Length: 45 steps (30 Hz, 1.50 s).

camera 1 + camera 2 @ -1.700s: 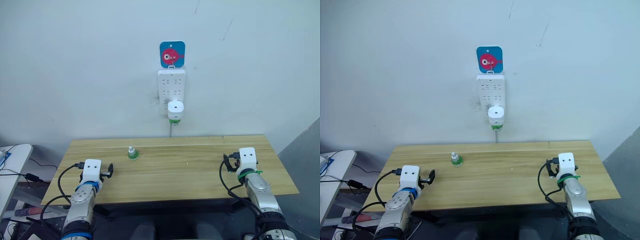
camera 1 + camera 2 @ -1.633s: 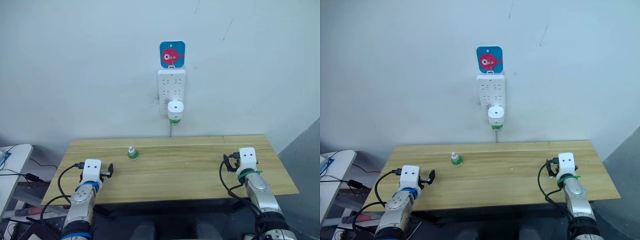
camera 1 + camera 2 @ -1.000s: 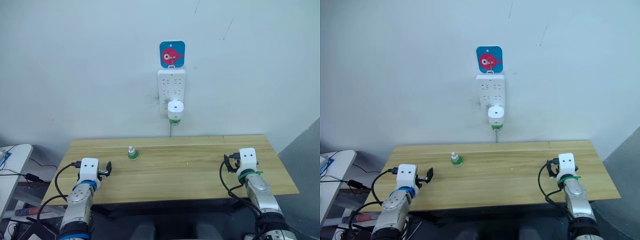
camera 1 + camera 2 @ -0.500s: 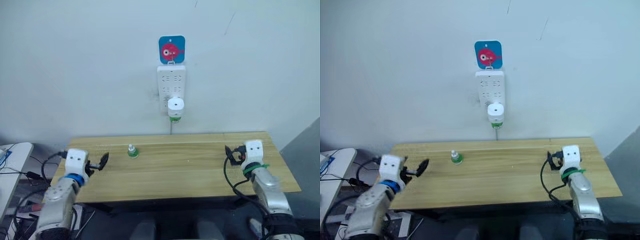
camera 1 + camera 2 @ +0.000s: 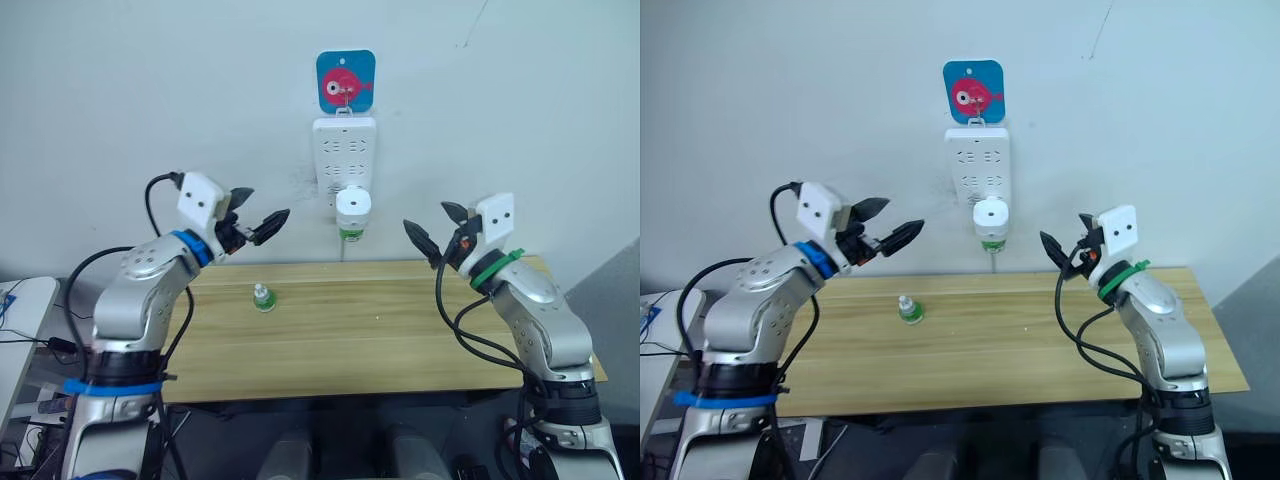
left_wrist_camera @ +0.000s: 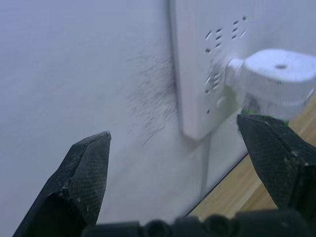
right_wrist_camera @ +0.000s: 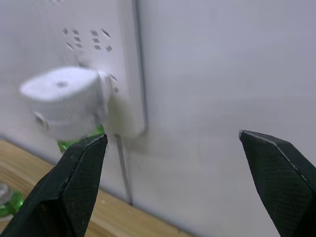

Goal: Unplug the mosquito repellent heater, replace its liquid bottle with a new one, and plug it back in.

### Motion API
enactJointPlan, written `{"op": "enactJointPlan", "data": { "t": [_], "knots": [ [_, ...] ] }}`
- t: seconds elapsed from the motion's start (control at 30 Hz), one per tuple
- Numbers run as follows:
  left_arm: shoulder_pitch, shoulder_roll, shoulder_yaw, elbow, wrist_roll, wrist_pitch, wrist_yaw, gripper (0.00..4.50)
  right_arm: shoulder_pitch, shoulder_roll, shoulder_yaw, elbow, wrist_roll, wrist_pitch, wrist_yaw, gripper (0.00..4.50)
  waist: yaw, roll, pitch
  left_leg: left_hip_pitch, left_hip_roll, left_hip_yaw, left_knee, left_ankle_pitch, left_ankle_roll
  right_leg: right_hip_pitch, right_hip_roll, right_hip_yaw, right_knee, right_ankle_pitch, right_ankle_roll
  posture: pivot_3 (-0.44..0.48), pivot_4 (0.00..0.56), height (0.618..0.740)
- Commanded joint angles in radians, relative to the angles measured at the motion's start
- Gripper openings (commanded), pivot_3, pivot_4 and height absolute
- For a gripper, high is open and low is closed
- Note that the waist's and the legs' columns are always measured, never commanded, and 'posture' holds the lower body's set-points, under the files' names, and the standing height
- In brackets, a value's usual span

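The heater (image 5: 351,209) sits plugged into the wall power strip (image 5: 344,160). Left gripper (image 5: 257,222) and right gripper (image 5: 433,236) flank it, jaws wide open and empty. Grip its body squarely and pull straight outward.

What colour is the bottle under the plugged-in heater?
Green; the bottle peeks out beneath the white heater, clearest in the left eye view.

Bench: one item on it

Light wood bench (image 5: 420,345) stands against the white wall (image 5: 120,90), planks running left to right. A small green bottle (image 5: 262,298) with a pale cap stands upright on it, left of centre and toward the back edge. It touches nothing else; bare wood surrounds it on all sides.
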Motion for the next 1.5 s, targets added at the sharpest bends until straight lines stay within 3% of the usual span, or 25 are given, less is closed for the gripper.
{"op": "enactJointPlan", "data": {
  "t": [0.03,0.07,0.23,0.63,0.93,1.07,1.3,1.5],
  "knots": [
    [-0.081,-0.024,-0.021,0.113,0.034,-0.086,-0.057,4.5,-0.027,0.006,0.011,-0.08,0.032,0.028,0.001,4.46,-0.001,0.0,0.0,0.0,0.0,0.0,0.0,0.0,0.0,0.0,0.0,0.0,0.0,0.0,0.0,0.005,0.156,0.74],
    [-0.105,-0.033,-0.031,0.158,0.046,-0.112,-0.076,4.5,-0.025,0.006,0.018,-0.088,0.031,0.031,0.002,4.46,-0.001,0.0,0.0,0.0,0.0,0.0,0.0,0.0,0.0,0.0,0.0,0.0,0.0,0.0,0.0,-0.001,0.153,0.74],
    [-0.233,-0.079,-0.059,0.374,0.109,-0.226,-0.128,3.0,-0.006,0.003,0.046,-0.118,0.027,0.037,0.015,4.5,-0.003,-0.001,0.001,0.0,-0.001,0.0,0.001,-0.001,0.001,0.0,0.0,0.0,0.001,0.0,0.0,-0.011,0.15,0.74],
    [-0.499,-0.222,-0.101,0.827,0.245,-0.485,-0.23,3.0,0.053,0.009,0.076,-0.146,0.0,0.037,-0.005,4.5,0.016,-0.004,0.002,-0.002,-0.002,-0.006,0.003,0.001,0.0,0.002,0.0,-0.005,0.001,0.003,0.004,-0.049,0.148,0.74],
    [-0.558,-0.252,-0.106,0.95,0.302,-0.593,-0.273,3.0,0.085,0.024,0.098,-0.14,-0.018,0.038,-0.036,4.5,-0.022,-0.004,0.003,-0.002,-0.002,-0.004,0.002,0.001,0.001,-0.001,0.0,-0.002,0.002,0.004,0.006,-0.061,0.152,0.74],
    [-0.569,-0.259,-0.09,0.96,0.292,-0.597,-0.296,3.0,0.076,0.035,0.123,-0.106,-0.06,0.028,-0.059,4.5,-0.026,-0.004,0.003,-0.012,-0.002,-0.004,0.005,0.002,-0.001,-0.01,0.0,-0.002,0.004,0.004,0.005,-0.057,0.152,0.74],
    [-0.546,-0.251,-0.061,0.92,0.263,-0.552,-0.347,1.44,0.004,0.08,0.165,-0.04,-0.107,0.016,-0.075,4.5,-0.025,-0.004,0.003,-0.016,-0.003,-0.005,0.017,0.001,0.002,-0.009,0.0,-0.003,0.006,0.004,0.006,-0.053,0.15,0.74],
    [-0.527,-0.253,-0.053,0.876,0.244,-0.495,-0.364,1.38,-0.092,0.131,0.185,0.072,-0.18,-0.017,-0.133,4.5,-0.029,-0.004,0.003,-0.015,-0.003,-0.004,0.018,0.001,0.002,-0.01,0.0,-0.002,0.012,0.007,0.007,-0.046,0.149,0.74]
  ]
}}
